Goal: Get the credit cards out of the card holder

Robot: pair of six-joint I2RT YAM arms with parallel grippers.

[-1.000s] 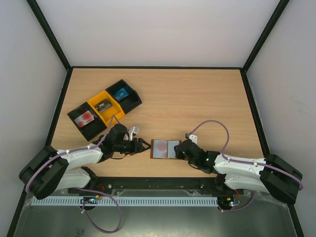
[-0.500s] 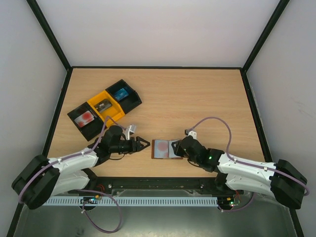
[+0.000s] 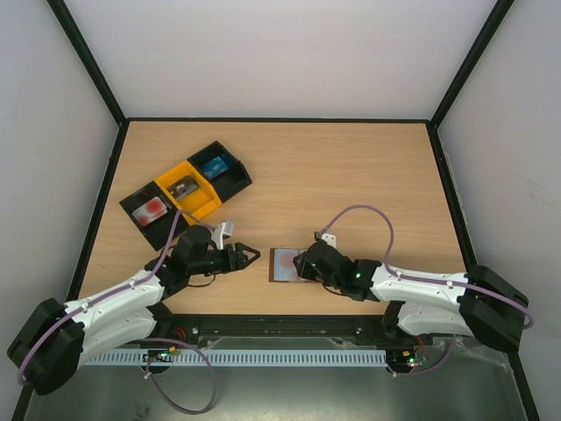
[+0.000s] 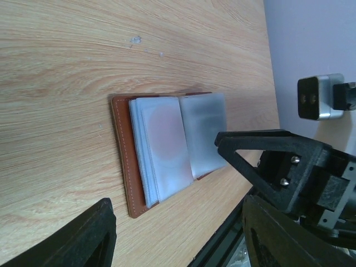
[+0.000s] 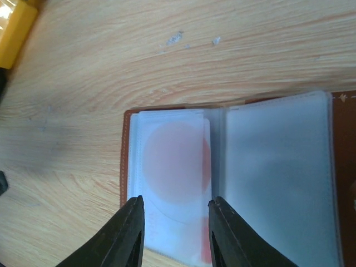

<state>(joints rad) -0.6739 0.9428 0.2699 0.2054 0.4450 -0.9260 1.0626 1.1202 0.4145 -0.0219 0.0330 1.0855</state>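
Note:
The brown card holder (image 3: 282, 264) lies open near the table's front edge. Its left pocket holds a pale card with a red patch (image 5: 175, 164), also seen in the left wrist view (image 4: 166, 139). The right pocket (image 5: 278, 178) looks pale and blank. My right gripper (image 5: 176, 199) is open, low over the holder, with its fingers on either side of that card. In the top view the right gripper (image 3: 303, 263) covers the holder's right half. My left gripper (image 3: 252, 254) is open and empty just left of the holder, and it points at the holder (image 4: 130, 167).
A row of black and yellow trays (image 3: 198, 200) stands at the back left. It holds a red-patched card (image 3: 149, 209), a dark card (image 3: 184, 186) and a blue card (image 3: 213, 165). The right gripper's finger (image 4: 261, 158) shows close in the left wrist view.
My right gripper has moved left across the open holder, from its right edge to over its middle. My left arm has drawn back a little, and its gripper stays just left of the holder.

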